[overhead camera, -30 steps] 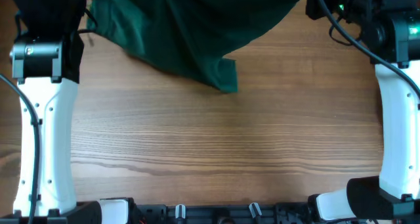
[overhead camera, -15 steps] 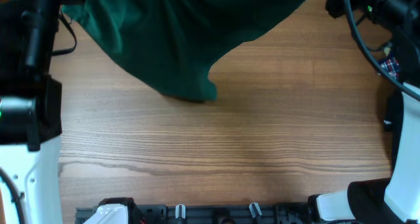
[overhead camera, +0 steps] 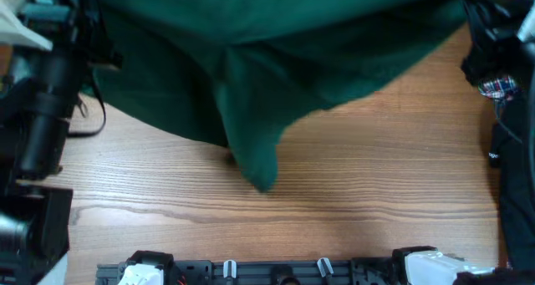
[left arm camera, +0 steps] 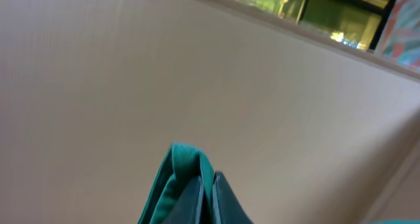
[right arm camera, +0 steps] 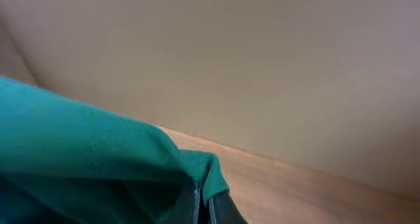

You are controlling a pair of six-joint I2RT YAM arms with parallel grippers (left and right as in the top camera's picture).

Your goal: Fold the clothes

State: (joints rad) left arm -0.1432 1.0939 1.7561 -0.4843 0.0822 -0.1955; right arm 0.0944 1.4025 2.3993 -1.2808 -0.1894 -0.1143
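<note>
Overhead, the clothes (overhead camera: 276,59) hang across the twelve o'clock side of the surface (overhead camera: 384,193), one corner drooping toward centre. My left hand (left arm camera: 207,181) and right hand (right arm camera: 205,196) are each clamped on them.

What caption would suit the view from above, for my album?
Dark green garment fills the top of the view, one fold reaching down over the wooden table.

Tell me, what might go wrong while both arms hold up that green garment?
1. The left tool and right tool each pinch only a thin bit of the green garment, so it may slip free.
2. Its hanging corner is low over the table and could fold under when laid down.
3. The plaid cloth at the right edge might get snagged as the garment swings.
</note>
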